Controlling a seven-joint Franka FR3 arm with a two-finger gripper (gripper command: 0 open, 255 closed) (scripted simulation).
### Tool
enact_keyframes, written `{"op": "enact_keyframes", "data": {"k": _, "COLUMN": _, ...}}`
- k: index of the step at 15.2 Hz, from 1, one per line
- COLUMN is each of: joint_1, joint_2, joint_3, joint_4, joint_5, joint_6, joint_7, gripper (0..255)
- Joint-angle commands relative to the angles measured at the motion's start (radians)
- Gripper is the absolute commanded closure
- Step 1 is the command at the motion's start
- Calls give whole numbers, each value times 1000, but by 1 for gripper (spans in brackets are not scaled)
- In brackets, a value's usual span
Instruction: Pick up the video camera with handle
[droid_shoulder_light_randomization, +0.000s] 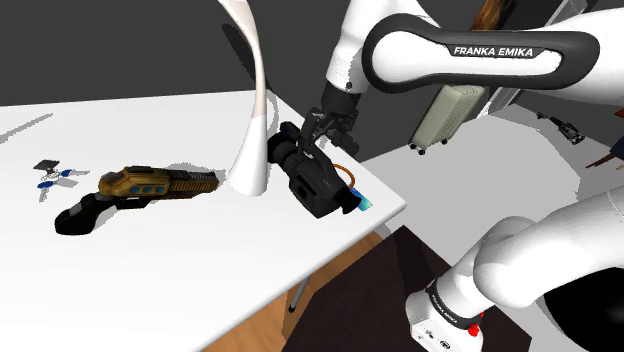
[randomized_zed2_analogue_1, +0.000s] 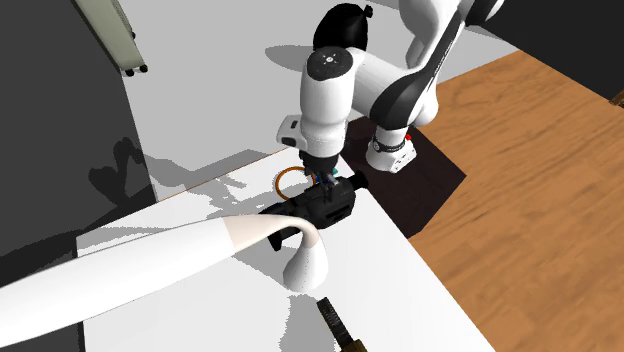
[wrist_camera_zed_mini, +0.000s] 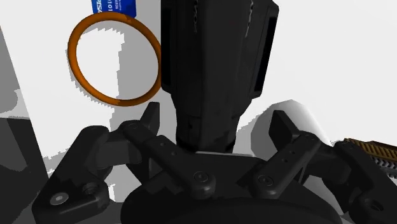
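The black video camera (droid_shoulder_light_randomization: 313, 178) is at the near right corner of the white table (droid_shoulder_light_randomization: 160, 270), tilted, with its lens end toward the white lamp. My gripper (droid_shoulder_light_randomization: 320, 135) comes down on it from above and is open around it, not yet shut on it. In the wrist view the fingers (wrist_camera_zed_mini: 151, 122) stand apart on either side of the camera body (wrist_camera_zed_mini: 216, 63), which stretches away from the hand. From the second exterior view the gripper (randomized_zed2_analogue_1: 322, 180) stands right over the camera (randomized_zed2_analogue_1: 315, 207). I cannot tell whether the camera is clear of the table.
A white lamp (droid_shoulder_light_randomization: 250, 170) with a long curved neck stands just beside the camera. An orange ring (wrist_camera_zed_mini: 114, 60) and a small blue item (droid_shoulder_light_randomization: 362, 203) lie by the table corner. A gold and black toy gun (droid_shoulder_light_randomization: 135, 190) and keys (droid_shoulder_light_randomization: 55, 175) lie farther left. A suitcase (droid_shoulder_light_randomization: 450, 115) stands behind.
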Motion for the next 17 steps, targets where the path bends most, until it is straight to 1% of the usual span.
{"op": "enact_keyframes", "data": {"k": 1, "joint_1": 1, "joint_2": 10, "joint_3": 4, "joint_4": -18, "joint_5": -1, "joint_6": 28, "joint_7": 4, "gripper": 0}}
{"op": "enact_keyframes", "data": {"k": 4, "joint_1": 2, "joint_2": 16, "joint_3": 8, "joint_4": -52, "joint_5": -1, "joint_6": 69, "joint_7": 5, "gripper": 0}}
{"op": "enact_keyframes", "data": {"k": 6, "joint_1": 2, "joint_2": 18, "joint_3": 8, "joint_4": -59, "joint_5": -1, "joint_6": 77, "joint_7": 5, "gripper": 0}}
{"op": "enact_keyframes", "data": {"k": 7, "joint_1": 1, "joint_2": 17, "joint_3": 8, "joint_4": -60, "joint_5": -1, "joint_6": 77, "joint_7": 4, "gripper": 255}}
{"op": "enact_keyframes", "data": {"k": 15, "joint_1": 2, "joint_2": 18, "joint_3": 8, "joint_4": -61, "joint_5": -1, "joint_6": 79, "joint_7": 5, "gripper": 255}}
{"op": "enact_keyframes", "data": {"k": 17, "joint_1": 1, "joint_2": 15, "joint_3": 7, "joint_4": -48, "joint_5": -1, "joint_6": 63, "joint_7": 4, "gripper": 255}}
